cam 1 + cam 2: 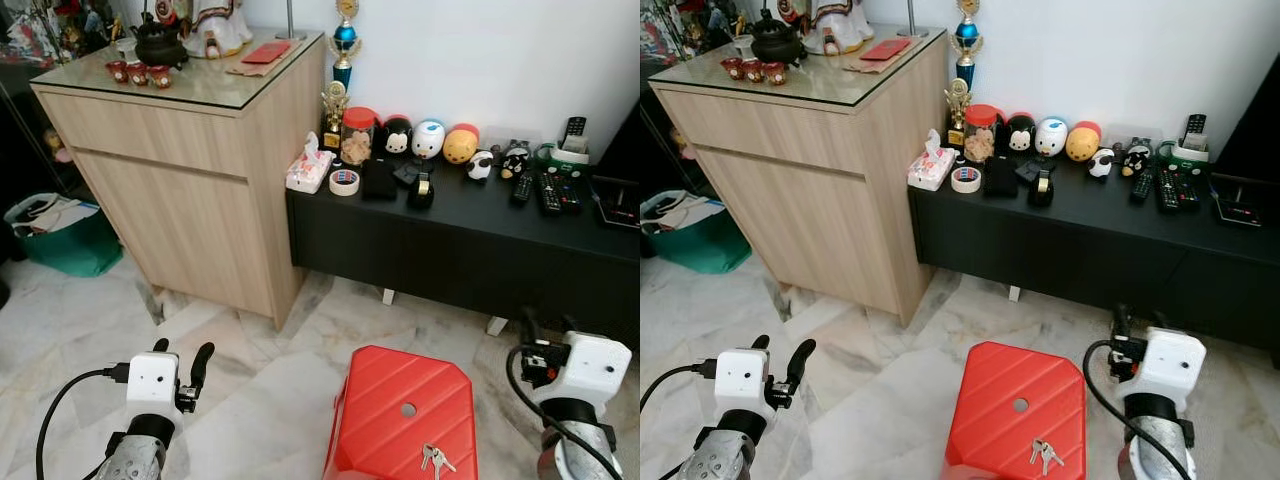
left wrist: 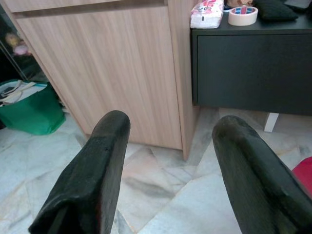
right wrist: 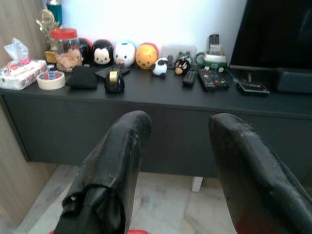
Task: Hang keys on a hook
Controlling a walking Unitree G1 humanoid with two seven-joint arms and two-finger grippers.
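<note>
- The keys lie flat on the red stool, close to its near edge and toward its right corner, just nearer me than the hole in the middle of the seat. Nothing grips them yet.
- My right gripper hangs beside the stool's right edge, fingers spread with nothing between them. My left gripper sits well off to the stool's left over the marble floor, fingers also spread and empty.
- Main worry: the bunch lies low and flat on a ribbed plastic top. I judge that a shallow pinch could skid it along the grooves and off the near edge.
- Thick finger pads may catch a single key rather than the ring, so the bunch could swing or drop.
- I can make out no hook on the wooden cabinet or the black bench, so I may have to search with keys in hand.
- A bump could tip the light stool.
</note>
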